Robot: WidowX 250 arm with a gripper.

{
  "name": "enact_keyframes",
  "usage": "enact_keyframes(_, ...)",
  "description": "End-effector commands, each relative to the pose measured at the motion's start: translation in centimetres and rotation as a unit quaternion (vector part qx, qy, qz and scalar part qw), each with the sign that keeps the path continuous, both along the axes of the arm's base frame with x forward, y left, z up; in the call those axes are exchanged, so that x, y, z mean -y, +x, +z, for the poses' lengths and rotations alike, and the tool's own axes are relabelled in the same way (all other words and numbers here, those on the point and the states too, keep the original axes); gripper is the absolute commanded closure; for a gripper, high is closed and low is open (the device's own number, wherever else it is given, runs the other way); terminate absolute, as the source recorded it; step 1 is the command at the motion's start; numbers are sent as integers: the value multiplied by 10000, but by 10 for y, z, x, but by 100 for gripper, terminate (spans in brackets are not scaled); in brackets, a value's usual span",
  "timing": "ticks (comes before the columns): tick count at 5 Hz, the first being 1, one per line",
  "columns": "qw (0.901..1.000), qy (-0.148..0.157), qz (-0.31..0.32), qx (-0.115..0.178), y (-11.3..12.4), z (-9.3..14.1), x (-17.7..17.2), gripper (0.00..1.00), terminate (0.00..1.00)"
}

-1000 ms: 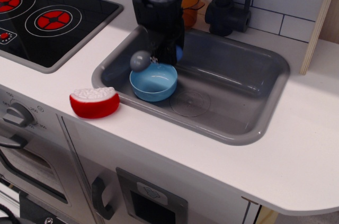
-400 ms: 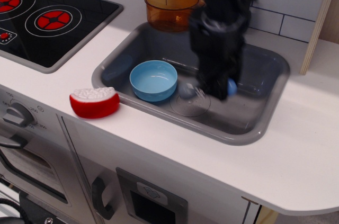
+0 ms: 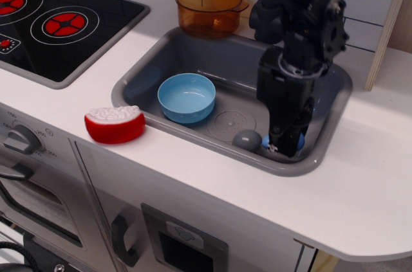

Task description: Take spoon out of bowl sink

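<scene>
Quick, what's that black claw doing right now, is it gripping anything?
Gripper: down in the sink, jaws around the blue handle of the spoon; whether they are clamped or already loosened cannot be told.

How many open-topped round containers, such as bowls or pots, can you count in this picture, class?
2. The small light-blue plastic bowl sits in the grey sink, at its left. The translucent orange pot stands on the counter behind the sink. None seems hidden.

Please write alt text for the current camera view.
A black gripper holds a spoon low in the sink near its front right corner, away from the empty blue bowl. An orange pot stands behind.
</scene>
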State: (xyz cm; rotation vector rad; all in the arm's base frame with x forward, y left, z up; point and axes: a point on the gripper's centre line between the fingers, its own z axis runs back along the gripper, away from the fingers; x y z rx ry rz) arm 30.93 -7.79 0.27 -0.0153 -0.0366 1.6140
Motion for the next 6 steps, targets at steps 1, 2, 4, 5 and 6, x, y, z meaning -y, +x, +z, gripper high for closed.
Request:
enact_keyframes(1,9994,-3,-96,-329,11,-1,-2,0,0)
enact_keyframes(2,9994,3,-349,-33,14,13,-3,0,0)
enact_keyframes(4,9905,683,-871,821,11,79,-43,0,0)
enact_keyframes(5,9905,683,-871,821,11,79,-43,0,0)
enact_keyframes(6,9905,683,-871,821,11,79,-43,0,100)
